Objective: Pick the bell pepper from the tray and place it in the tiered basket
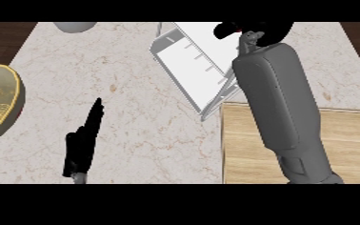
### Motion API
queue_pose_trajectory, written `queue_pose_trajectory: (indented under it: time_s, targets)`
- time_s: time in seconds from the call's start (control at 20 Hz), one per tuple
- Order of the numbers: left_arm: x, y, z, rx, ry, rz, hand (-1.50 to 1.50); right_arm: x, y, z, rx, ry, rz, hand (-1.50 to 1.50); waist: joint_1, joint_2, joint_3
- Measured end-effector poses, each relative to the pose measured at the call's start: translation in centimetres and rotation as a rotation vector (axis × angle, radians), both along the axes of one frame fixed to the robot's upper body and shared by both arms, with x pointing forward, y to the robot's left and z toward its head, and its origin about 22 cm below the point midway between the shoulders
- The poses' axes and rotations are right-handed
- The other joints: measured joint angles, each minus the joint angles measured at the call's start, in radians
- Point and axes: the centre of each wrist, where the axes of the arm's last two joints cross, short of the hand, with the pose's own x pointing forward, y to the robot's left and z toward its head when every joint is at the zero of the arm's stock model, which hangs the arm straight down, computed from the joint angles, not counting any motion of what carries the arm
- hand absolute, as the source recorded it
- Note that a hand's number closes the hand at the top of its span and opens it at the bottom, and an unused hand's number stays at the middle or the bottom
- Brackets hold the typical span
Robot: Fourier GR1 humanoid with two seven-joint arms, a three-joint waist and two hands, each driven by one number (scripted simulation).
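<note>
**Operator:** While your right hand (255, 28) hangs over the tiered basket (184, 57), where is the bell pepper (241, 30)?

**Spotter:** You can see only a sliver of red under the black fingers, at the far edge of the view. I take that for the pepper, with the fingers curled round it. It sits above the basket's far right corner; whether it touches the white frame, I cannot tell.

**Operator:** How will it handle?

**Spotter:** Judge it light and hollow, with a waxy skin that slides if you pinch the shoulders. You would do best wrapping the broad middle, thumb opposite the fingers, and leaving the stem alone. It dents before it breaks, so set it down rather than let it fall.

**Operator:** And around it?

**Spotter:** Your grey forearm (281, 109) crosses the wooden tray (246, 148) at lower right, which meets the basket's near corner. Your left hand (83, 145) rests on the marble counter (119, 86) at lower left, fingers straight and together, holding nothing. A yellowish dish (7, 100) shows at the left edge, a grey round object (74, 26) at the top.
</note>
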Motion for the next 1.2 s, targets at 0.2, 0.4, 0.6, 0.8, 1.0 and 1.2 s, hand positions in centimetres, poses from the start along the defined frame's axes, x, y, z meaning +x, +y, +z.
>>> queue_pose_trajectory:
  time_s: [0.2,0.4,0.6,0.8,1.0,1.2]
  targets:
    - [0.1,0.1,0.2,-0.002,0.003,0.001,0.00,0.3,-0.7,-1.2,0.139,-0.089,0.001,-1.50,0.004,-0.001,-0.001]
    - [0.1,0.0,0.1,0.001,0.005,0.002,0.00,0.5,-0.7,-1.1,0.254,-0.228,-0.001,-1.50,0.003,-0.004,-0.001]
    - [-0.2,0.1,0.0,0.003,0.016,0.012,0.00,0.1,-0.5,-0.8,0.280,-0.383,-0.032,-1.50,-0.012,-0.008,-0.002]
    - [-1.0,0.5,-0.2,0.004,0.029,0.046,0.00,-0.5,-2.0,0.1,0.242,-0.512,-0.134,-1.50,-0.042,-0.017,-0.002]
    - [-1.6,1.4,-0.3,0.005,0.041,0.076,0.00,-2.2,-4.2,0.9,0.232,-0.586,-0.254,-1.50,-0.070,-0.028,-0.003]
    - [-2.0,1.6,-0.5,-0.001,0.051,0.102,0.00,-5.6,-6.7,1.4,0.260,-0.645,-0.341,-1.50,-0.095,-0.036,-0.002]
